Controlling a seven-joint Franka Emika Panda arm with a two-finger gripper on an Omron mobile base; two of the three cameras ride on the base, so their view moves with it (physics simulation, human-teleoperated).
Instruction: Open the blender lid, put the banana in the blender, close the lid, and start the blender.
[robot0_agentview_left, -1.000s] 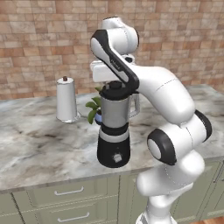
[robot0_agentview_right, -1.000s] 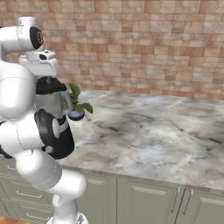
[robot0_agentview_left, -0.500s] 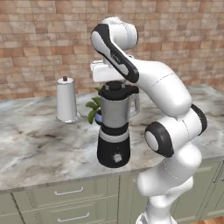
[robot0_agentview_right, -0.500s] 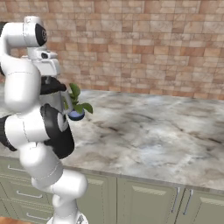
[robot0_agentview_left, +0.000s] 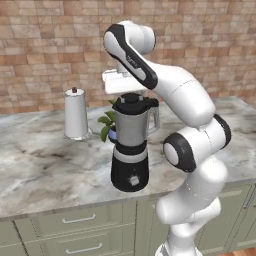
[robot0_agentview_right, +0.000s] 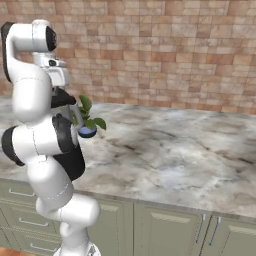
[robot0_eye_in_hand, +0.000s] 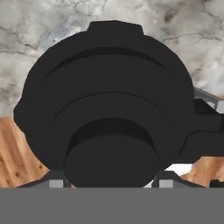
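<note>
The blender (robot0_agentview_left: 130, 150), a grey jar on a black base, stands near the counter's front edge. The black blender lid (robot0_agentview_left: 132, 101) sits on the jar's mouth. My gripper (robot0_agentview_left: 131, 95) comes down onto it from straight above. In the hand view the lid (robot0_eye_in_hand: 109, 87) lies right below the hand. Its raised knob (robot0_eye_in_hand: 111, 153) sits between my fingertips (robot0_eye_in_hand: 56, 183), which stand open at its two sides, so the gripper (robot0_eye_in_hand: 110, 182) is not yet shut on the knob. The banana is out of view.
A white roll (robot0_agentview_left: 76, 115) with a dark top knob stands to the blender's left. A small potted plant (robot0_agentview_left: 107, 125) (robot0_agentview_right: 87, 120) stands just behind the blender. A brick wall closes the back. The marble counter (robot0_agentview_right: 175, 150) stretches to the right.
The arm's upper links have shifted slightly while the hand stays over the lid. The blender and its lid have not moved.
</note>
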